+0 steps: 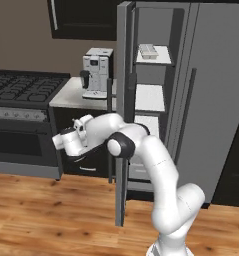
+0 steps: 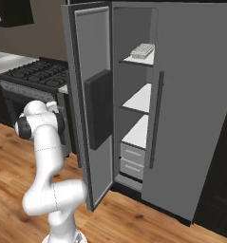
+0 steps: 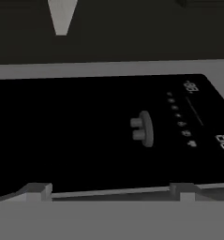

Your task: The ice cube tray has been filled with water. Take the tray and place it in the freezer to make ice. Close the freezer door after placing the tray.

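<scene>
Ice cube tray sits on the top white shelf of the freezer, toward the shelf's left front; right base view shows it too, flat, at about 12 o'clock in the open compartment. Two more white shelves below it and two drawers at the bottom.

Freezer door stands wide open, swung out toward the camera, its inner face with a dark box-shaped housing visible in the right base view. In the left base view the door shows edge-on as a thin grey slab between the arm and the compartment. Right fridge door is shut, long vertical handle on it.

Arm is bent around to the outer side of the open door, hand end at roughly 9 o'clock from the elbow, low in front of the dark cabinet under the counter. Hand view faces the door's black dispenser panel close up, with a grey paddle-like lever at about 3 o'clock of centre and small white display marks at the right edge.

Gripper: fingertips sit far apart at the bottom of the hand view, jaws spread about as wide as they go, nothing between them, not touching the panel as far as I can tell.

Coffee machine on the counter left of the fridge; gas stove further left at 9 o'clock.
</scene>
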Motion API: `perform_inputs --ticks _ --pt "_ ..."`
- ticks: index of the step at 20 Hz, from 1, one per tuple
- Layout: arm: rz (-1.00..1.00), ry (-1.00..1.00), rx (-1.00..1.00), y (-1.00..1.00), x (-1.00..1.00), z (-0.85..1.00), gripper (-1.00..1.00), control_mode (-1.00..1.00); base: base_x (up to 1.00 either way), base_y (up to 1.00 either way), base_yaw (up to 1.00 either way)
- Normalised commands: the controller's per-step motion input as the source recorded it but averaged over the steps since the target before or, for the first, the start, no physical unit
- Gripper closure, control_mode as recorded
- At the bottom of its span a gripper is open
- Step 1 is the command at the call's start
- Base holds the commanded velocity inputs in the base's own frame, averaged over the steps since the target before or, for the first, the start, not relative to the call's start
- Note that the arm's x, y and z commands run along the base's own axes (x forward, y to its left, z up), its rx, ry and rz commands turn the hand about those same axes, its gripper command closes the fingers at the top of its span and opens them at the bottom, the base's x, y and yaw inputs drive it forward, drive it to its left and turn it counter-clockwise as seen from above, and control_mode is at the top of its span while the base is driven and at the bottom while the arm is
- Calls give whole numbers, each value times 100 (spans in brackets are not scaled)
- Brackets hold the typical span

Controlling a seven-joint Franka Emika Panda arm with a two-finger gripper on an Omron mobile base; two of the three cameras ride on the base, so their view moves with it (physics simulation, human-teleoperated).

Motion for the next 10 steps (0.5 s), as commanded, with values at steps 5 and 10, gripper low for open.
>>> perform_inputs --ticks 5,10 --pt "-8 1 0 -3 22 -14 -100 -100 0 0 0" --pt "-16 1 -1 -17 13 -14 -100 -100 0 0 0"
